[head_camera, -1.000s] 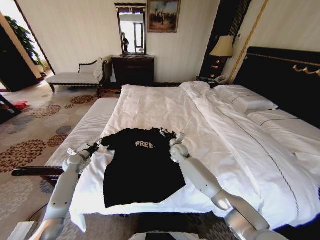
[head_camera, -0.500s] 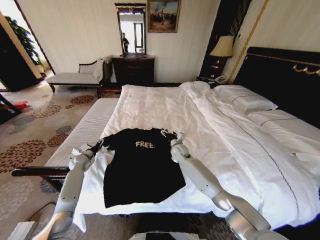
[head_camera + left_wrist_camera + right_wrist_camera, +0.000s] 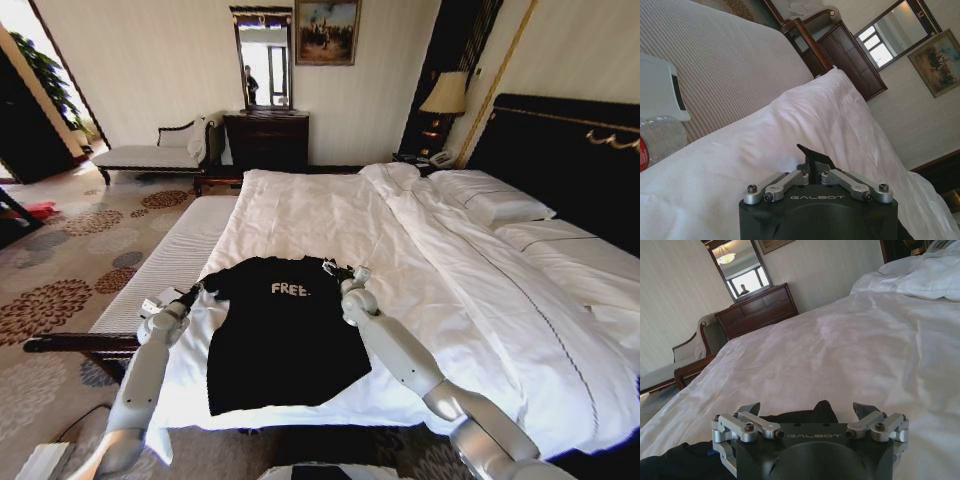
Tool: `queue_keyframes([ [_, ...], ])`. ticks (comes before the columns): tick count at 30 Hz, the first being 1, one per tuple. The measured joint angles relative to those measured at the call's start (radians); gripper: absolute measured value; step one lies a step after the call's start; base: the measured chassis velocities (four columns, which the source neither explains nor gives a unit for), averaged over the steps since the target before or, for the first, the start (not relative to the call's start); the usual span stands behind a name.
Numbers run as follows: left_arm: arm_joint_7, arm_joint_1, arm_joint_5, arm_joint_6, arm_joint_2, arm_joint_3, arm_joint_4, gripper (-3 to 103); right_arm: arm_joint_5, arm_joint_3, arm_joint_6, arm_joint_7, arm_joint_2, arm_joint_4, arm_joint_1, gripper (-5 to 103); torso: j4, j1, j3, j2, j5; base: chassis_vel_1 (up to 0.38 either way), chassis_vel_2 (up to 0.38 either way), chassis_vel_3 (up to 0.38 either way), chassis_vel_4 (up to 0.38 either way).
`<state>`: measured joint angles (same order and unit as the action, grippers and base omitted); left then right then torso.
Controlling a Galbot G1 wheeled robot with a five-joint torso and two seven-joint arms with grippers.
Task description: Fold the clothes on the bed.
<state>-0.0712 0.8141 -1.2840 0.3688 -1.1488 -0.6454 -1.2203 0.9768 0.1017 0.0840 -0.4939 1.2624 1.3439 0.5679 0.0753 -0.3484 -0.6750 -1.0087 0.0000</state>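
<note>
The clothes are one black T-shirt (image 3: 285, 335) with pale "FREE" lettering, lying flat near the foot of the bed (image 3: 330, 215). My left gripper (image 3: 194, 291) rests at the shirt's left sleeve. The left wrist view shows it (image 3: 809, 159) shut, with a black point at the closed tips. My right gripper (image 3: 336, 268) sits at the shirt's right shoulder. The right wrist view shows it (image 3: 807, 410) open, fingers spread wide, with black cloth (image 3: 810, 414) lying between them.
A striped cushioned bench (image 3: 165, 262) runs along the bed's left side, holding a water bottle (image 3: 657, 140) and a white object (image 3: 660, 90). Pillows (image 3: 495, 200) and a dark headboard (image 3: 560, 160) are on the right. A dresser (image 3: 266, 140) stands at the far wall.
My left arm has swung slightly inward toward the bed, with its gripper staying at the sleeve. The right arm and the shirt look unchanged.
</note>
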Motion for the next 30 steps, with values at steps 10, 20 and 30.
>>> queue_keyframes([
  [10,0.0,0.017,-0.01,-0.006,0.023,-0.003,-0.053,0,0.0,-0.006,0.005,-0.005,-0.006,0.0,0.002,100,-0.0001,0.0,0.0,0.0,-0.0001,0.0,0.0,0.0,0.0],
  [20,-0.011,0.001,-0.059,-0.009,0.082,-0.006,-0.146,0,0.0,-0.002,0.007,-0.009,0.0,-0.005,0.0,100,0.0,0.0,0.0,0.0,0.0001,0.0,0.0,0.0,0.0],
  [30,-0.032,-0.022,0.0,-0.018,0.032,0.119,-0.184,0,-0.002,-0.002,0.009,-0.009,0.004,-0.013,0.0,100,0.0002,0.0,0.0,0.0,0.0002,0.0,0.0,0.0,0.0],
])
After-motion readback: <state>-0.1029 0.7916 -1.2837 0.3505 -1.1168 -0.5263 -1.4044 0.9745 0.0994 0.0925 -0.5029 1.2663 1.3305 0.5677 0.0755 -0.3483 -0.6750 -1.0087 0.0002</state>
